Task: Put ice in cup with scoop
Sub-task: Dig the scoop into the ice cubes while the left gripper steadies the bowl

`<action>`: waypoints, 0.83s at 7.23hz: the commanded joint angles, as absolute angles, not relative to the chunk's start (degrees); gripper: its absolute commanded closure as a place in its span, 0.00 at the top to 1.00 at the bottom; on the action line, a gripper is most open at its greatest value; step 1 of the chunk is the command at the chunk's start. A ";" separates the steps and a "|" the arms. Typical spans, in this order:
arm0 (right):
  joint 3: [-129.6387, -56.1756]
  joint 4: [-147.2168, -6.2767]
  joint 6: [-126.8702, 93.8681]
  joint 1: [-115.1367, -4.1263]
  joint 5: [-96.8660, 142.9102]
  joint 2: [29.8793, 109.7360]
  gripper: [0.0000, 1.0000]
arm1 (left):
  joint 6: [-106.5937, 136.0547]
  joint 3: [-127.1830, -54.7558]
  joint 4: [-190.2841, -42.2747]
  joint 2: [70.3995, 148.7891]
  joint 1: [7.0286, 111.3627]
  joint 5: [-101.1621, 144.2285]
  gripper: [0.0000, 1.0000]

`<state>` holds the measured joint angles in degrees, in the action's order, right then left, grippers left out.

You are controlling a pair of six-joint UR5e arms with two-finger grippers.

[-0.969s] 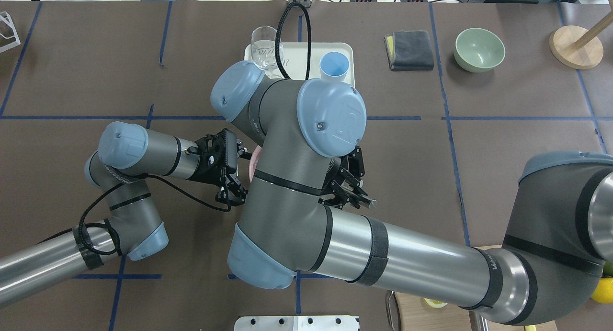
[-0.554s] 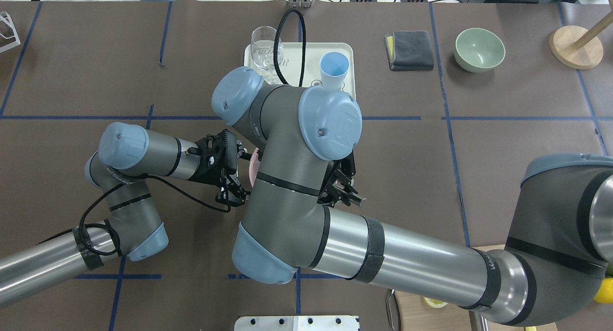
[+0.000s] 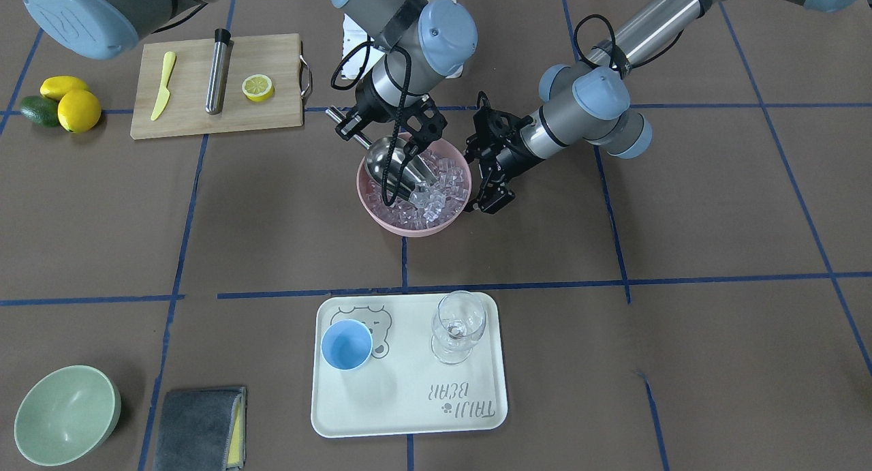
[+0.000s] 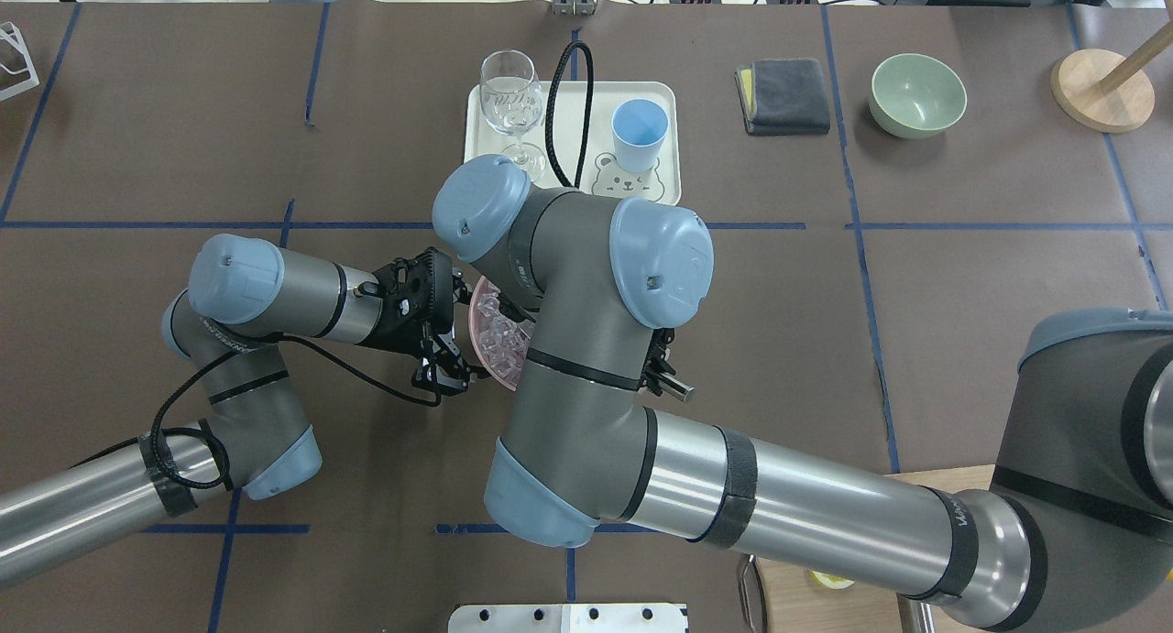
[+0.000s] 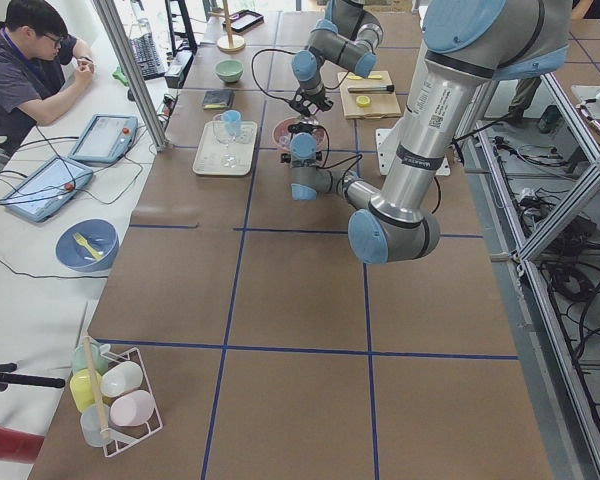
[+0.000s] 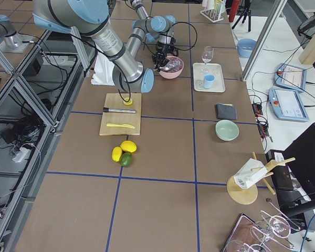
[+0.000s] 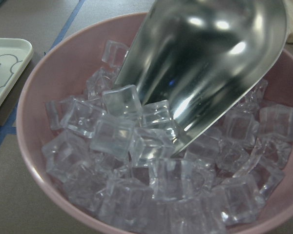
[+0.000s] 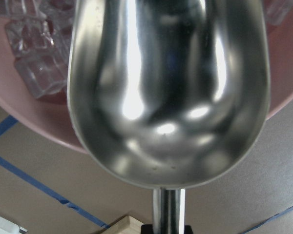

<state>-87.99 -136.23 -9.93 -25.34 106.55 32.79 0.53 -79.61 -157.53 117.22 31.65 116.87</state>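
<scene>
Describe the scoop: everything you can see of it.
The scoop is shiny, mirror-bright stainless steel, with a rounded trough-shaped pan and a thin cylindrical handle. It tilts lip-down into the pink bowl, its front edge in among the ice cubes. A few cubes show inside the pan. The right gripper is shut on the handle, whose end sticks out behind it.
</scene>
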 commanded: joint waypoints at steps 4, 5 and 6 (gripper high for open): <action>-93.40 -129.72 -12.48 -25.05 106.08 37.43 0.00 | 0.53 -79.37 -157.59 117.16 31.64 116.89 1.00; -96.39 -132.25 -12.57 -25.14 106.08 37.96 0.00 | 0.53 -79.37 -157.50 117.25 31.64 116.89 1.00; -99.64 -134.36 -12.48 -25.40 106.08 38.58 0.00 | 0.53 -79.37 -157.50 117.25 31.64 116.89 1.00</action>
